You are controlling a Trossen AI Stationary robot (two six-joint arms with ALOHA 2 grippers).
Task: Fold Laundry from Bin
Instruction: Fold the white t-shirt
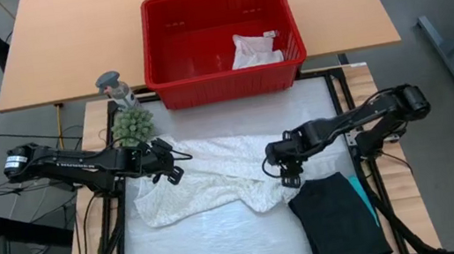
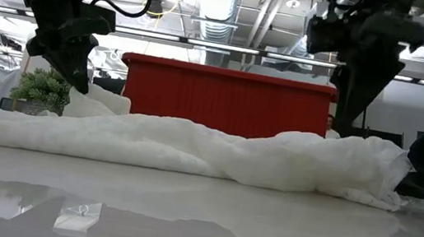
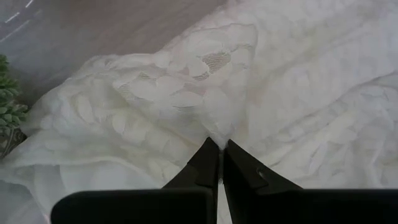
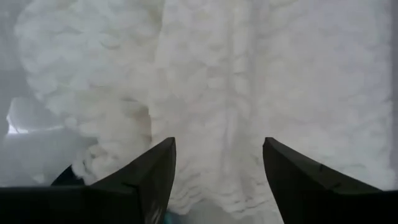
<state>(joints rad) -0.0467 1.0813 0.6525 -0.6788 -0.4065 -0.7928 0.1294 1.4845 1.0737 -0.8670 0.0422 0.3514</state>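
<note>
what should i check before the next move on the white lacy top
1. Left gripper pinching the white lacy top: ok, fingers shut on a raised fold in the left wrist view.
2. Right gripper free of the top: ok, fingers spread with lace between them but not clamped.
3. Top flat enough to fold: not ok, it lies bunched and wrinkled across the table.
4. Black garment out of the way: cannot tell, the top's edge lies right by it.
5. Bin emptied: not ok, a small white cloth sits inside.
6. Plant clear of the left arm: cannot tell, it stands close.
</note>
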